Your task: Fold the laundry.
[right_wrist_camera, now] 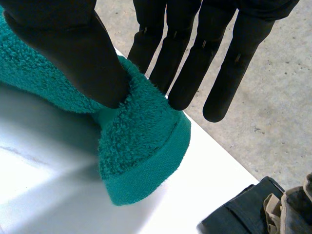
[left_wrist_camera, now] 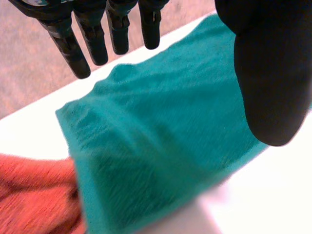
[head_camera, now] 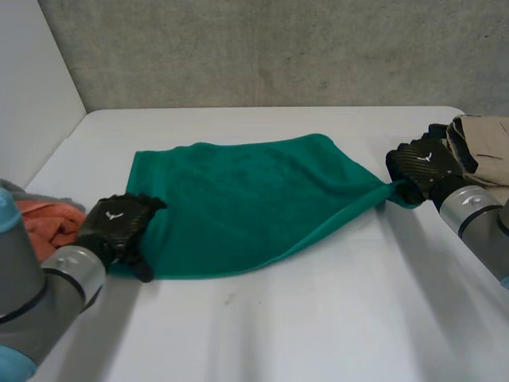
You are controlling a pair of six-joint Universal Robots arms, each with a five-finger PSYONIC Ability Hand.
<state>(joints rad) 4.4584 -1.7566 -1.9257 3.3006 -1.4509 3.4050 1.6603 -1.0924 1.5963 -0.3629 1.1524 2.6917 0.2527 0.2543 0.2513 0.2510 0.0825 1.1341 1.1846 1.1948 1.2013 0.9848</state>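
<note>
Head view: green towel [head_camera: 246,199] spread on table [head_camera: 318,326], no fold yet; right hand [head_camera: 421,165] pinches its right corner, left hand [head_camera: 118,225] straight-fingered over near-left corner.

Left hand [head_camera: 119,224] and right hand [head_camera: 423,165] — black, weave-patterned backs, small white mark on each; grey metal wrists [head_camera: 73,272] behind them
</note>
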